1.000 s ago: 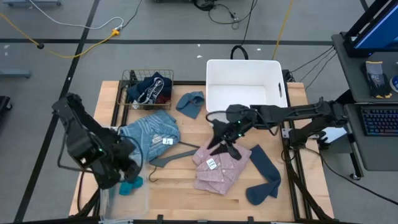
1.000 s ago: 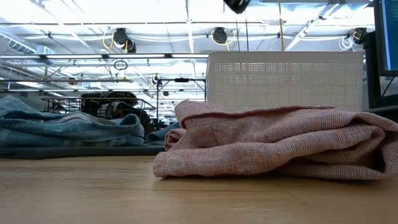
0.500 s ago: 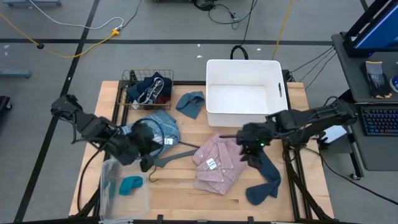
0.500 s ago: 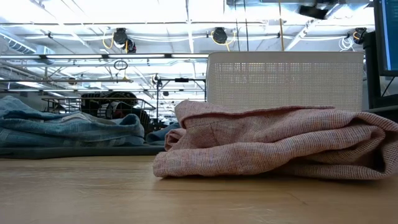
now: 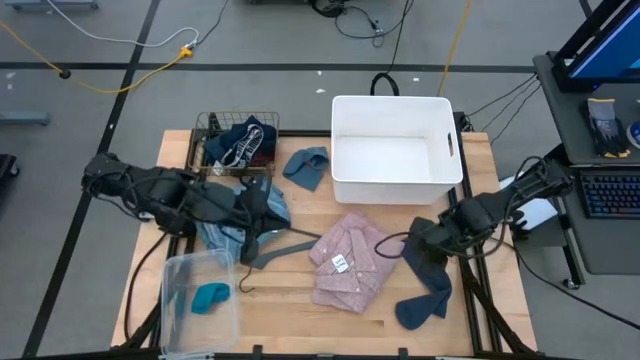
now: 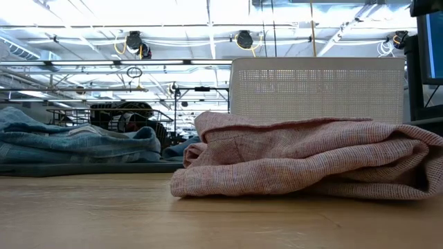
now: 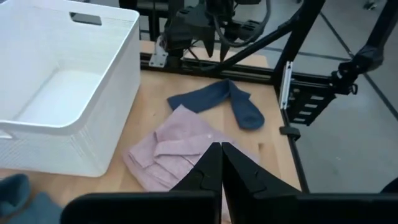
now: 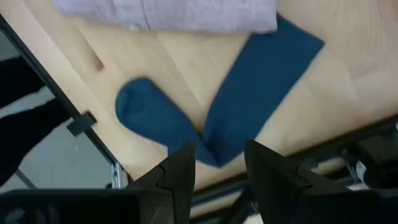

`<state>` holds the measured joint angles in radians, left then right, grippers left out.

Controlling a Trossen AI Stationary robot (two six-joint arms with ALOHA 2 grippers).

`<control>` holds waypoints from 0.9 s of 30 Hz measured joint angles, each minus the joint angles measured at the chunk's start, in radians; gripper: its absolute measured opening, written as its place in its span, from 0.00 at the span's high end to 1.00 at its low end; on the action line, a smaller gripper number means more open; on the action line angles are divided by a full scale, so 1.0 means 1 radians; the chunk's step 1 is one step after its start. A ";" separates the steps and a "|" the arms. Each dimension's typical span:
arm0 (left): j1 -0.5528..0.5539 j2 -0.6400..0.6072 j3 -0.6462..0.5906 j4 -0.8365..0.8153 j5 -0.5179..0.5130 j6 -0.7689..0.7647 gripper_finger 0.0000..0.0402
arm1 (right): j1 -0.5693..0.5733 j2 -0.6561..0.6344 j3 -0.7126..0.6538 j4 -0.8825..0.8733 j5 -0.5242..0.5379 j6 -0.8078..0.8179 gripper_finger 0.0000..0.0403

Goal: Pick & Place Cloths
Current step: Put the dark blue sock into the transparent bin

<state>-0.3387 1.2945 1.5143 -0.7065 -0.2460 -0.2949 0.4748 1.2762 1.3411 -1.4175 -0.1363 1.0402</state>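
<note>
My left gripper (image 5: 262, 212) is shut and holds nothing; it hovers over the light blue denim cloth (image 5: 218, 236), pointing toward the table's right, and its shut fingers show in the left wrist view (image 7: 221, 155). My right gripper (image 5: 413, 243) is open above the upper end of the navy cloth (image 5: 425, 285), which lies flat on the table and shows between the fingers in the right wrist view (image 8: 217, 140). The pink checked shirt (image 5: 350, 262) lies folded at the middle. A teal cloth (image 5: 210, 297) lies in a clear plastic bin (image 5: 180, 275).
A white bin (image 5: 345, 110) stands at the far middle. A wire basket (image 5: 205, 125) at the far left holds dark cloths. A grey-blue cloth (image 5: 308, 167) lies between them. A grey hanger (image 5: 285, 247) lies between the denim and the pink shirt.
My left gripper has left the clear bin at the near left, with the teal cloth lying in it, and swung toward the far right over the denim cloth. My right gripper has gone from above the pink shirt toward the table's right edge, over the navy cloth.
</note>
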 joint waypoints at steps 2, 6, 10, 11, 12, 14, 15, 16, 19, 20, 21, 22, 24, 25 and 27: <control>0.019 0.000 0.000 0.004 0.032 0.015 0.98 | 0.017 0.000 0.000 0.001 0.030 0.020 0.68; 0.052 0.000 0.000 0.002 0.076 0.048 0.97 | 0.039 0.000 0.000 -0.010 0.064 0.063 0.68; 0.087 0.000 0.000 -0.001 0.130 0.088 0.99 | 0.051 0.000 -0.016 0.000 0.063 0.124 0.67; 0.094 0.000 0.000 -0.003 0.144 0.098 0.99 | 0.053 0.001 -0.026 0.000 0.062 0.138 0.66; 0.102 0.000 0.000 -0.006 0.153 0.107 0.98 | 0.058 0.001 -0.040 0.001 0.059 0.155 0.64; 0.113 0.000 0.000 -0.017 0.165 0.116 0.97 | 0.067 0.001 -0.073 0.003 0.053 0.193 0.60; 0.117 0.000 0.000 -0.021 0.168 0.117 0.96 | 0.072 0.000 -0.093 0.009 0.041 0.207 0.58; 0.119 0.000 0.000 -0.028 0.168 0.115 0.95 | 0.074 0.001 -0.114 0.015 0.025 0.216 0.55; 0.120 0.000 0.000 -0.052 0.147 0.107 0.94 | 0.079 0.001 -0.176 0.046 -0.023 0.261 0.46; 0.119 0.000 -0.004 -0.054 0.133 0.107 0.94 | 0.079 0.001 -0.197 0.058 -0.028 0.279 0.43; 0.118 0.000 -0.016 -0.048 0.119 0.106 0.94 | 0.079 0.001 -0.218 0.077 -0.029 0.297 0.41; 0.118 -0.001 -0.031 -0.045 0.108 0.106 0.94 | 0.079 0.001 -0.238 0.100 -0.036 0.315 0.38; 0.119 0.002 -0.059 -0.047 0.089 0.106 0.93 | 0.079 0.001 -0.273 0.137 -0.053 0.339 0.34; 0.119 0.002 -0.071 -0.048 0.087 0.105 0.93 | 0.079 0.001 -0.290 0.156 -0.062 0.350 0.32; 0.119 0.002 -0.093 -0.043 0.088 0.104 0.93 | 0.079 0.001 -0.325 0.185 -0.082 0.381 0.28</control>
<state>-0.2199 1.2962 1.4209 -0.7490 -0.1584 -0.1911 0.5541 1.2770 1.0163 -1.2326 -0.2186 1.4213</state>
